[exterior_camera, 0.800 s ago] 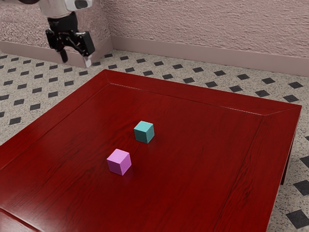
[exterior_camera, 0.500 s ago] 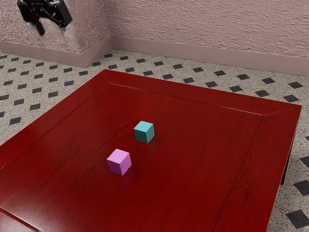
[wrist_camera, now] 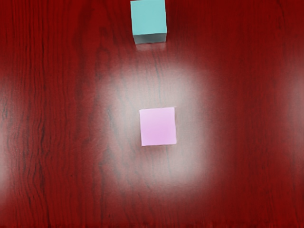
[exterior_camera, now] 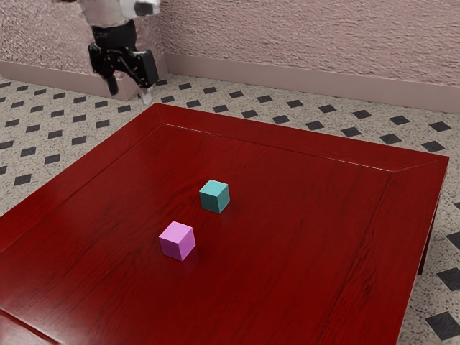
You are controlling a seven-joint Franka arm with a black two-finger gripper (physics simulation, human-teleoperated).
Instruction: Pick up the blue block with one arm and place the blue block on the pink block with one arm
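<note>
The blue block [exterior_camera: 215,195], a teal-blue cube, rests near the middle of the red table [exterior_camera: 302,237]. The pink block [exterior_camera: 177,240] sits just in front of it, toward the exterior view's left, with a small gap between them. My gripper [exterior_camera: 129,91] hangs high above the pink block, open with nothing between its fingers. From the wrist camera I look straight down on the pink block [wrist_camera: 158,126], with the blue block [wrist_camera: 148,19] a little beyond it on the wood.
The table has a raised rim [exterior_camera: 287,140] along its far edge. A checkered floor [exterior_camera: 57,136] and a pink textured wall [exterior_camera: 323,36] lie behind it.
My gripper swung up and toward the exterior view's left, then came back right and lower, above the pink block. Both blocks stayed put.
</note>
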